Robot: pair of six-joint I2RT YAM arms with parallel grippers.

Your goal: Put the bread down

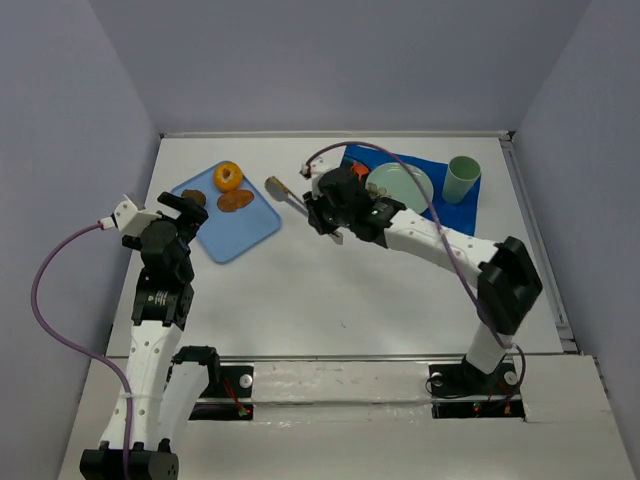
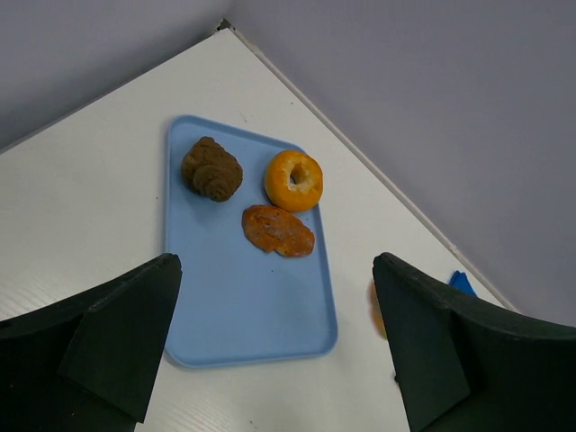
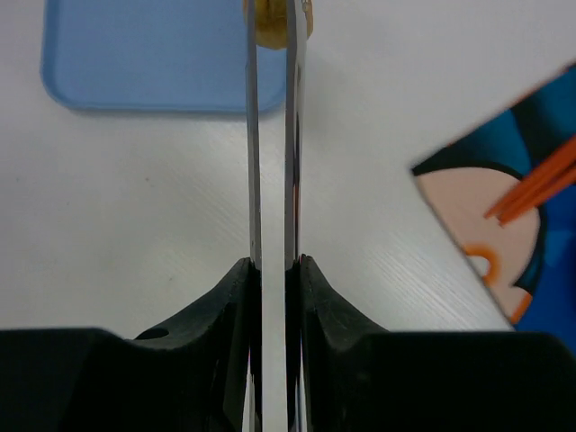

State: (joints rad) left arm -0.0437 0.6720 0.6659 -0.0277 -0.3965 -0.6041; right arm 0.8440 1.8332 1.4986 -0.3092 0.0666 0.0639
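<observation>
While one tray (image 2: 252,310) bears three breads (image 2: 278,230), right fingers (image 3: 225,310) pinch tongs (image 3: 293,135).

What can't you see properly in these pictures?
- Right wrist view: the tongs run off the top edge, so their tips are cut off. They also cover part of the tray.
- Top view: the left gripper covers part of the croissant.
- Top view: the right arm hides part of the plate.
</observation>
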